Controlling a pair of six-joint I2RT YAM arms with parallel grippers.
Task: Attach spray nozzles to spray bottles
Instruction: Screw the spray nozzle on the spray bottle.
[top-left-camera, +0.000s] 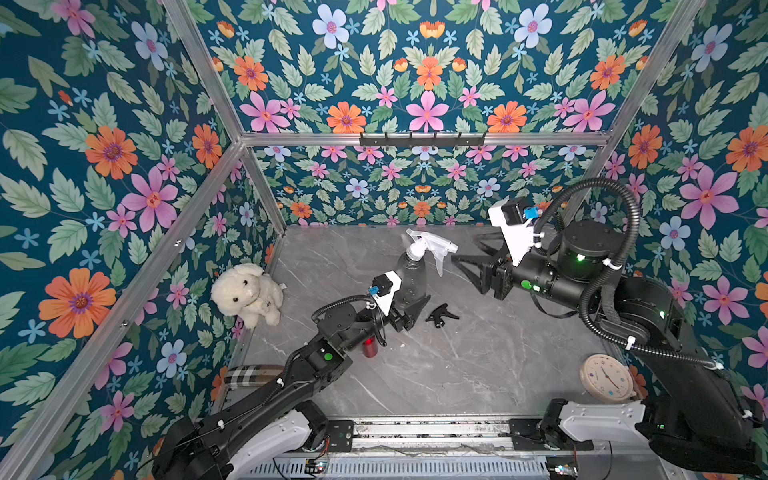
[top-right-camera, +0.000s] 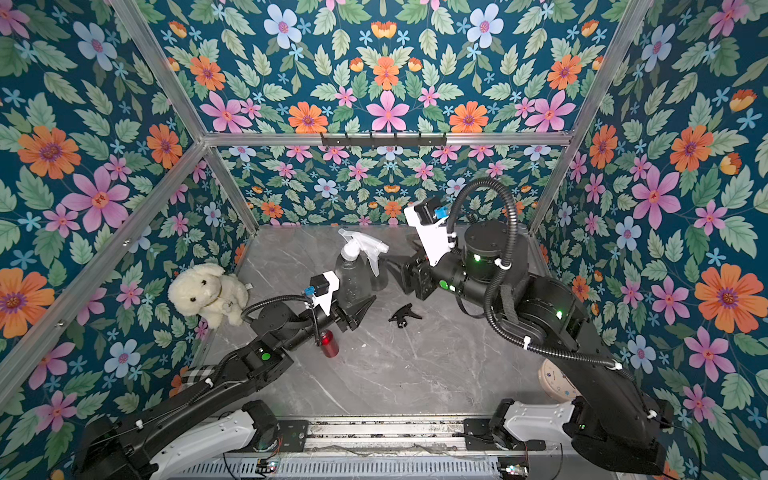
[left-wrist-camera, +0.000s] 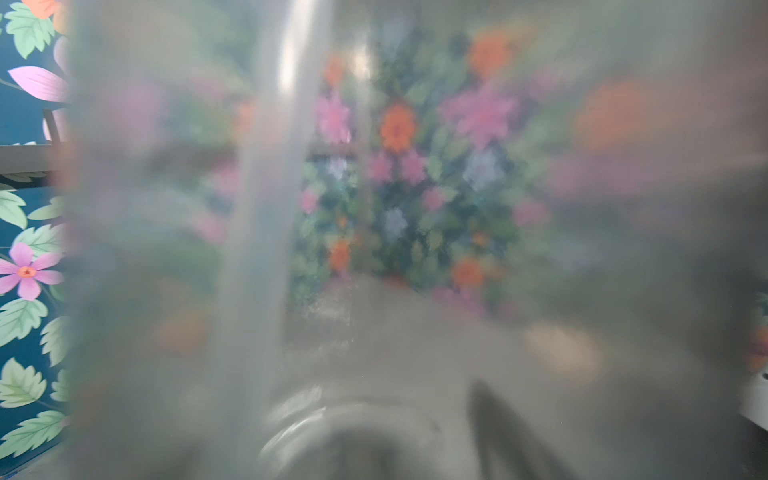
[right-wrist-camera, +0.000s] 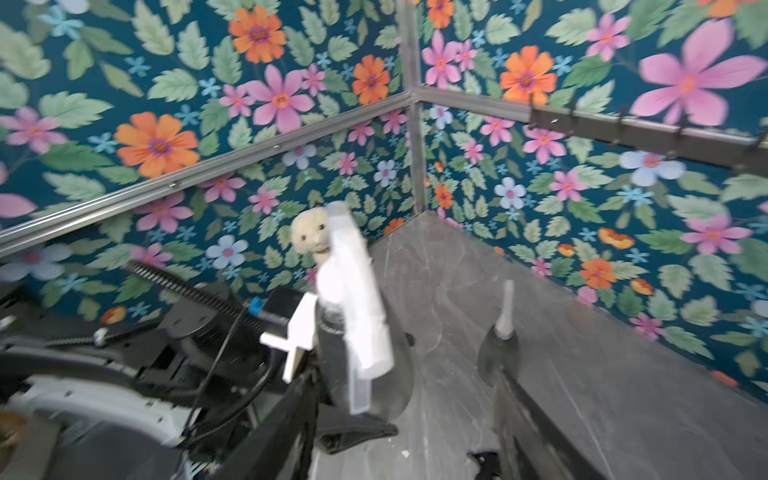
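Floral-walled booth (top-left-camera: 415, 62), grey marble tabletop (top-left-camera: 457, 365), left fingers (top-left-camera: 417, 304) gripping grey spray bottle (top-left-camera: 409, 272), right fingers (top-left-camera: 478, 262) spread apart, empty.

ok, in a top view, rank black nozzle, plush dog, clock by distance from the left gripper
1. black nozzle, just right of the left gripper, which grips the grey bottle.
2. plush dog, left wall.
3. clock, near-right corner.
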